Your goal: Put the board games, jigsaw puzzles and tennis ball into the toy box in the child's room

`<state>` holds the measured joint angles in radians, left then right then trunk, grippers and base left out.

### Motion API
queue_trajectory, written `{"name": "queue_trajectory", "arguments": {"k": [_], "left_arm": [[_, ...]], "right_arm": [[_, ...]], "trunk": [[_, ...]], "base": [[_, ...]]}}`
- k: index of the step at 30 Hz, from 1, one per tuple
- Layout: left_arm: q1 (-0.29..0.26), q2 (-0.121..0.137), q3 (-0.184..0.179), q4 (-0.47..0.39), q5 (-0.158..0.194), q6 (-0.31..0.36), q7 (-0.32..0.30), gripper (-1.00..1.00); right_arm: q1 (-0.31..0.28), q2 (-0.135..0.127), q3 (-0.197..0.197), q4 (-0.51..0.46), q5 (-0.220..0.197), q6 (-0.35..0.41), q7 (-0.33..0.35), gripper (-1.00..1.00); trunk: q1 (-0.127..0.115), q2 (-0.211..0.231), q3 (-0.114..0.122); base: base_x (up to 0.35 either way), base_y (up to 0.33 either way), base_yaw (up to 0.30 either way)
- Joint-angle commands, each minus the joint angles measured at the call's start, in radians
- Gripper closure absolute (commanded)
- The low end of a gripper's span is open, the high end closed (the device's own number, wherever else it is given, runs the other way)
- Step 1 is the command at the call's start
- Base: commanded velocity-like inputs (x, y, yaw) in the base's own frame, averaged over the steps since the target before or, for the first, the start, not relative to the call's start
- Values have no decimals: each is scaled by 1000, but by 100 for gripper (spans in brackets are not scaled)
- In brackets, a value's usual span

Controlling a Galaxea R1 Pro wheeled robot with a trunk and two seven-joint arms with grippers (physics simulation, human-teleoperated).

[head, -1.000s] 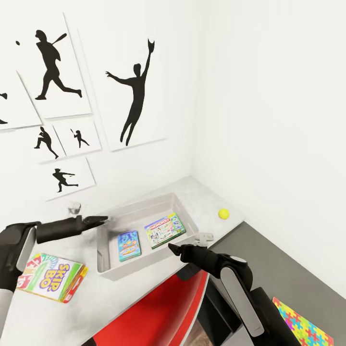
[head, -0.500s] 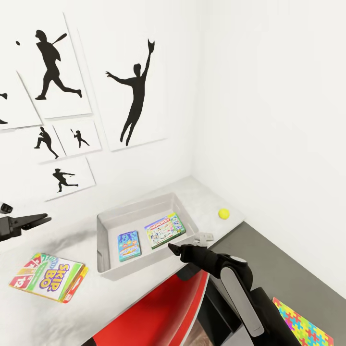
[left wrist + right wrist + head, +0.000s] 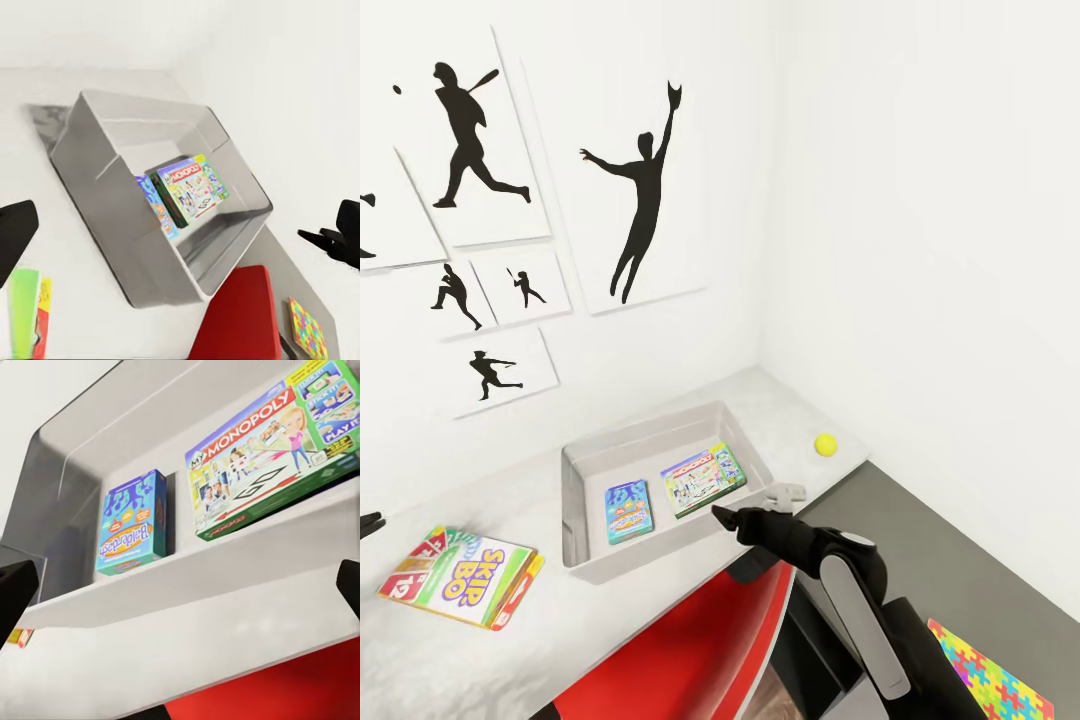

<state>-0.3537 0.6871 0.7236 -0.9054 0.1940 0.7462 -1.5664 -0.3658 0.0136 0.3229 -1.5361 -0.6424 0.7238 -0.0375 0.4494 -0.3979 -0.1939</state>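
Note:
The grey toy box [image 3: 582, 530] stands on the table with a blue Balderdash game [image 3: 628, 511] and a Monopoly game [image 3: 703, 479] lying flat inside. On the table to its left lies a Skip-Bo game [image 3: 460, 577]. The yellow tennis ball [image 3: 825, 445] rests near the table's far right corner. A colourful jigsaw puzzle [image 3: 990, 680] shows at the lower right, off the table. My right gripper [image 3: 722, 516] hovers open just outside the box's front right rim. My left gripper [image 3: 368, 524] is at the view's left edge, above the Skip-Bo game, one finger [image 3: 15, 240] spread wide.
A red chair [image 3: 690, 650] sits tucked under the table's front edge, below my right arm. White walls meet in a corner behind the table [image 3: 560, 620], the left one hung with black silhouette posters [image 3: 645, 190]. Dark floor [image 3: 960, 540] runs along the right.
My left arm has drawn back to the left, from over the box's left rim to the edge of the head view. The right arm and the toys have stayed put.

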Motion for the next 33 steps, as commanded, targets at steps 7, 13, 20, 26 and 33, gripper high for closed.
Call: {"name": "queue_trajectory", "arguments": {"k": [7, 13, 20, 26, 33], "left_arm": [[17, 20, 18, 79, 1, -48, -4, -100], [19, 23, 19, 91, 2, -58, -4, -100], [19, 24, 19, 93, 4, -60, -4, -100], [19, 23, 19, 94, 5, -61, -4, -100], [19, 23, 19, 94, 5, -62, -4, -100]], "right_arm": [[-1, 0, -5, -1, -5, 5, -4, -100], [-1, 1, -4, -1, -5, 4, -4, -100], [-1, 2, -4, -1, -5, 3, -4, -100], [-1, 2, -4, -1, -6, 3, -4, -100], [-1, 2, 0, -1, -6, 3, -4, -100]], "trunk": [[1, -2, -2], [1, -2, 4], [1, -2, 13], [1, -2, 22], [1, -2, 32]], "base": [[0, 0, -2], [0, 0, -63], [0, 0, -100], [-1, 0, -107], [-151, 0, -104]]}}
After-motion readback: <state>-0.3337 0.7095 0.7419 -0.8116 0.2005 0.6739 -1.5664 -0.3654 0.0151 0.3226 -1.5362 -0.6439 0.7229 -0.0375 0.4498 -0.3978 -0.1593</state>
